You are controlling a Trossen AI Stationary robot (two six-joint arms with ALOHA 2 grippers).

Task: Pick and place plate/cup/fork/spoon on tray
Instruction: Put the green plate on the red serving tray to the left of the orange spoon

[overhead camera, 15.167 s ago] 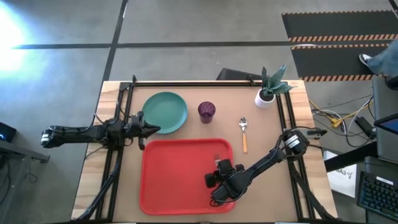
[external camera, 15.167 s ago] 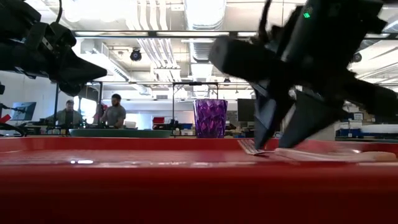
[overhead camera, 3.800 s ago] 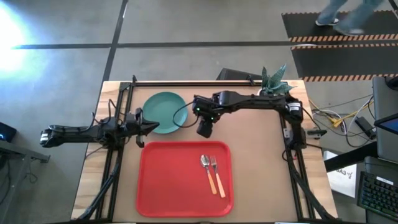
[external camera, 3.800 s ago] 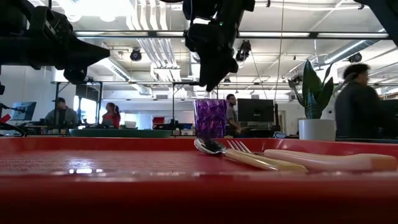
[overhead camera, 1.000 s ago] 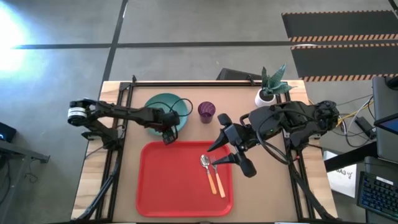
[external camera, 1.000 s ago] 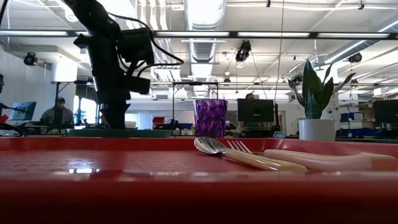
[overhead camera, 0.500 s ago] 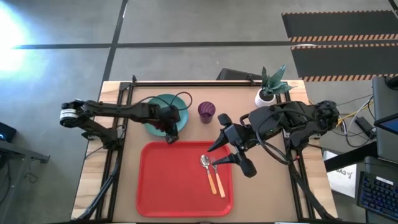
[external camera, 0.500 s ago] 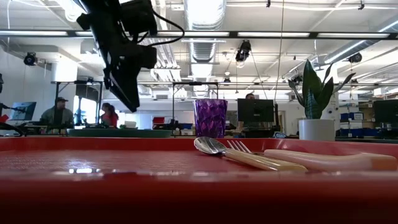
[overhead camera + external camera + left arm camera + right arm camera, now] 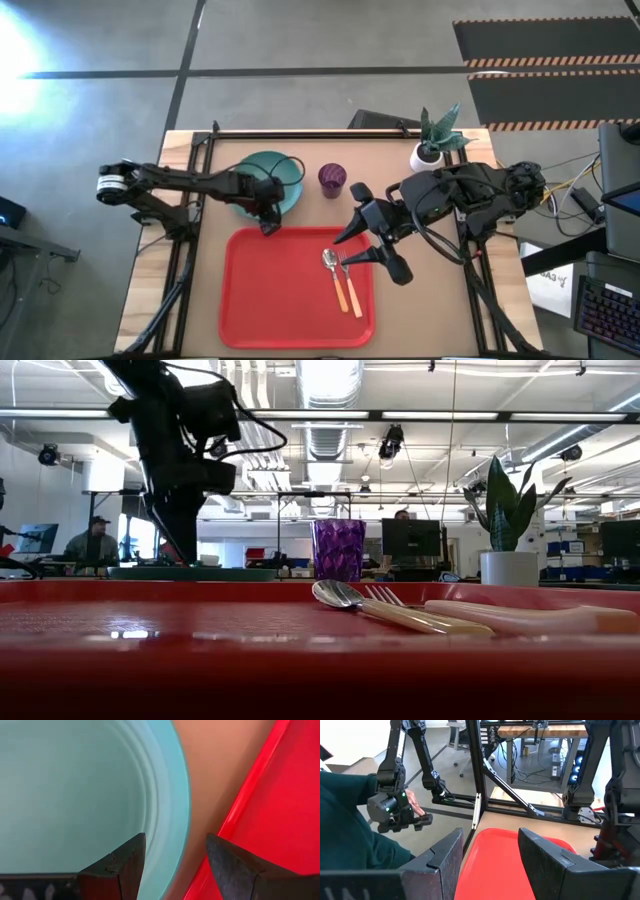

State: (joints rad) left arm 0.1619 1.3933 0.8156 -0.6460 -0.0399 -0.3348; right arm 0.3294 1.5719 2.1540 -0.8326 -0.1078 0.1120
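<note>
The teal plate (image 9: 262, 176) lies flat on the table beyond the red tray (image 9: 280, 300). My left gripper (image 9: 266, 222) points down at the plate's near rim (image 9: 172, 820). It is open, with one finger over the plate's inside and the other over the bare table between plate and tray (image 9: 175, 857). Whether a finger touches the rim I cannot tell. The purple cup (image 9: 332, 179) stands to the right of the plate. The spoon (image 9: 330, 262) and the fork (image 9: 346, 268) lie side by side on the tray. My right gripper (image 9: 348, 248) hangs open above the tray's right part, holding nothing.
A white pot with a green plant (image 9: 432, 145) stands at the far right corner. Black frame rails (image 9: 190, 190) run along both table sides. In the right wrist view a person's hand (image 9: 412, 805) holds a control arm beyond the table.
My left gripper rose from the plate's near rim and tipped, then came down to the rim again, slightly toward the table's left edge. Its fingers have opened. The plate has kept its place.
</note>
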